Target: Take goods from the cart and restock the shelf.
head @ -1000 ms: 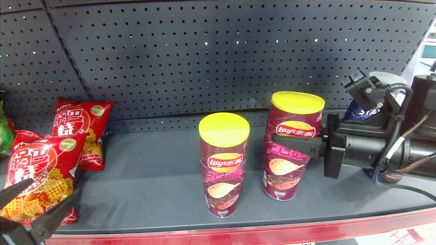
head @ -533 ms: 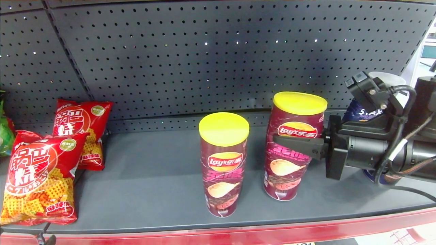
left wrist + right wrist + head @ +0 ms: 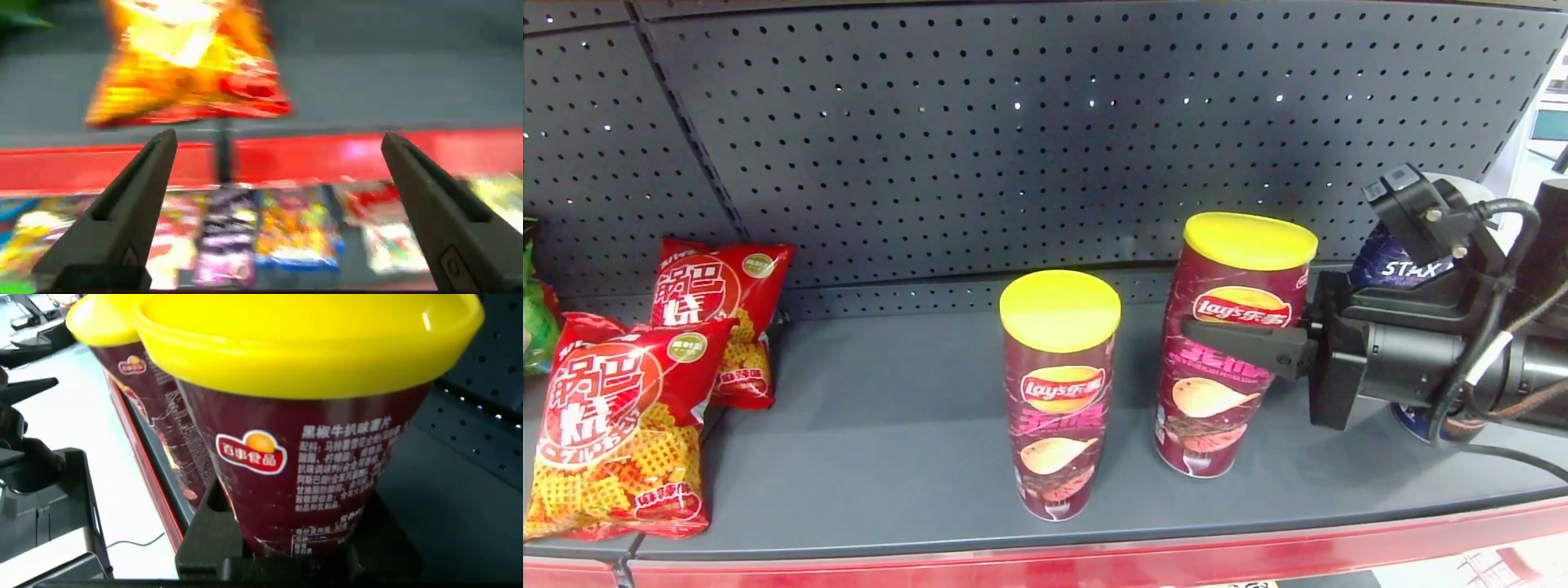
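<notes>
While the right pincer clamps one can, its twin stands alongside.

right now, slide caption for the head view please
Right gripper holds a slightly tilted yellow-lidded chip canister on the grey shelf beside an upright twin, red snack bags at left.

left hand: spread wide | snack bag on grey shelf | red shelf edge; colourful packets beyond

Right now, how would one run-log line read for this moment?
right pincer: shut on can | left pincer: open, empty | other can: upright on shelf
</notes>
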Tool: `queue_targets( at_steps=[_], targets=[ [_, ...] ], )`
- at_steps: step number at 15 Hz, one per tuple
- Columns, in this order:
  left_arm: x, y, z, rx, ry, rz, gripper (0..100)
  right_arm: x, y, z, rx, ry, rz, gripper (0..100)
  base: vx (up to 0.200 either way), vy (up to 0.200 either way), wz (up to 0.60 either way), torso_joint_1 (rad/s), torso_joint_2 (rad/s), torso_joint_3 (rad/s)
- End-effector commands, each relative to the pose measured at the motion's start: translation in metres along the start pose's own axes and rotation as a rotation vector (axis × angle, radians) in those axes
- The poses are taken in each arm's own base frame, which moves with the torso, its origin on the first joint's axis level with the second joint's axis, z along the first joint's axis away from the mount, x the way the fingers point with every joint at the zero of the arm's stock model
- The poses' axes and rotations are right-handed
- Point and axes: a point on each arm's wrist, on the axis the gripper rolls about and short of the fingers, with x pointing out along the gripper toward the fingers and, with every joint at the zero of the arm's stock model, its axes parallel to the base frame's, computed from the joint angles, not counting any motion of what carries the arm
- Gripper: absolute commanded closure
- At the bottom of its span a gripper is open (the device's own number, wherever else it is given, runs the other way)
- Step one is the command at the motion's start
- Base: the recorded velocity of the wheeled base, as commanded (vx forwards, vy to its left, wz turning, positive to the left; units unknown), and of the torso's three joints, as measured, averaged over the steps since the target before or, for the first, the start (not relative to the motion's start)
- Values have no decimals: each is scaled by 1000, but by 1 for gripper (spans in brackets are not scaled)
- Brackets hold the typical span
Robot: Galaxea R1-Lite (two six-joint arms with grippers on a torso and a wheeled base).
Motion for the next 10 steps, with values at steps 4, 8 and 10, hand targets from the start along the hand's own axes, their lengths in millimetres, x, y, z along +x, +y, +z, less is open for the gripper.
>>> queue_targets(
  at_steps=[4, 8, 10],
  targets=[
    [-2, 1, -1, 26, -41, 39, 0, -15, 7, -5, 5, 2, -8, 100, 0, 0, 0, 0, 0, 0],
    [-2, 0, -7, -27, -20, -8, 0, -20, 9, -2, -1, -11, -11, 100, 0, 0, 0, 0, 0, 0],
    [-2, 0, -7, -8, -21, -11, 0, -21, 9, -2, -3, -14, -11, 100, 0, 0, 0, 0, 0, 0]
  ],
)
